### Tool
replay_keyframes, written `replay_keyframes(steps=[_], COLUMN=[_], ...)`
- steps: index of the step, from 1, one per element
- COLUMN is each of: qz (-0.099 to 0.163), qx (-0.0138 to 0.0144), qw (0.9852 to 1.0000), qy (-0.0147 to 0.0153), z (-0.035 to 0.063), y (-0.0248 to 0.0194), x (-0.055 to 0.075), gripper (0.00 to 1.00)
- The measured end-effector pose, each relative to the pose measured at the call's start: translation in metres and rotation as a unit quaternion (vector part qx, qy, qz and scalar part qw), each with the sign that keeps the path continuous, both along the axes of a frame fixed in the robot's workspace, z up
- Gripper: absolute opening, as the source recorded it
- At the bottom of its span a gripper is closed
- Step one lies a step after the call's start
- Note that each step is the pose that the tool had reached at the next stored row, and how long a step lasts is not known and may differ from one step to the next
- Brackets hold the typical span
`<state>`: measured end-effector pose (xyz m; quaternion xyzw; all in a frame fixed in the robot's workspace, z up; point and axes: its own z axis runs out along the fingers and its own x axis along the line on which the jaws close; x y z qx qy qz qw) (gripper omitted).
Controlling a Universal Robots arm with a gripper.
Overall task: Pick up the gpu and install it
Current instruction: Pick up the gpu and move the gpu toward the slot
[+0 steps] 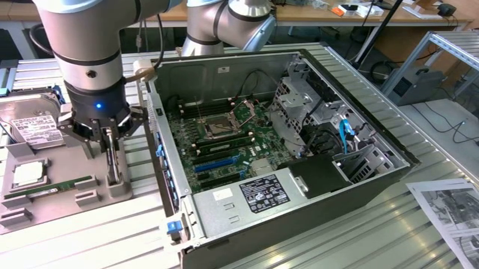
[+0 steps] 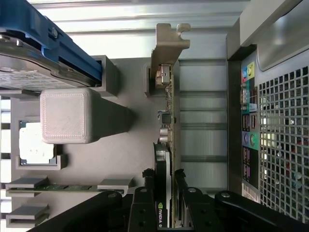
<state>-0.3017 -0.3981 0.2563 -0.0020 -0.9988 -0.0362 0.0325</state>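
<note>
The gpu (image 1: 112, 165) stands on edge in a slot of the grey holder tray (image 1: 60, 216), at the exterior view's left of the open computer case (image 1: 224, 238). My gripper (image 1: 110, 140) reaches down over it from above. In the wrist view the gpu (image 2: 169, 121) shows edge-on, its silver bracket (image 2: 166, 43) at the far end. My gripper (image 2: 163, 195) has one black finger (image 2: 144, 203) on each side of the card, pressed against it. The card still sits in the holder. Inside the case, the motherboard (image 1: 217, 140) lies exposed with blue expansion slots (image 1: 213, 165).
On the holder tray also sit a hard drive (image 1: 30, 126), a processor chip (image 1: 26, 174) and a green memory stick (image 1: 53, 188). A grey block (image 2: 67, 116) rises beside the card. The case's perforated rear panel (image 2: 280, 145) is close by. Papers (image 1: 452, 213) lie at the exterior view's right.
</note>
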Motion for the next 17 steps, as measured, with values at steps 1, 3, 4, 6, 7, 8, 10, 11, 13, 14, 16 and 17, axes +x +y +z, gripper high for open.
replay_keyframes(steps=[1,3,4,6,7,8,10,11,13,14,16,17], qz=[0.000,0.000,0.000,0.000,0.000,0.000,0.000,0.000,0.000,0.000,0.000,0.000], qx=[0.0000,0.0000,0.0000,0.0000,0.0000,0.0000,0.0000,0.0000,0.0000,0.0000,0.0000,0.0000], qw=[1.0000,1.0000,1.0000,1.0000,1.0000,1.0000,1.0000,1.0000,1.0000,1.0000,1.0000,1.0000], qy=[0.0000,0.0000,0.0000,0.0000,0.0000,0.0000,0.0000,0.0000,0.0000,0.0000,0.0000,0.0000], z=[0.0005,0.0022,0.0033,0.0065,0.0076,0.0088,0.0114,0.0129,0.0169,0.0190,0.0212,0.0222], y=[0.0000,0.0000,0.0000,0.0000,0.0000,0.0000,0.0000,0.0000,0.0000,0.0000,0.0000,0.0000], x=[0.000,0.000,0.000,0.000,0.000,0.000,0.000,0.000,0.000,0.000,0.000,0.000], gripper=[0.27,0.27,0.27,0.27,0.27,0.27,0.27,0.27,0.27,0.27,0.27,0.27])
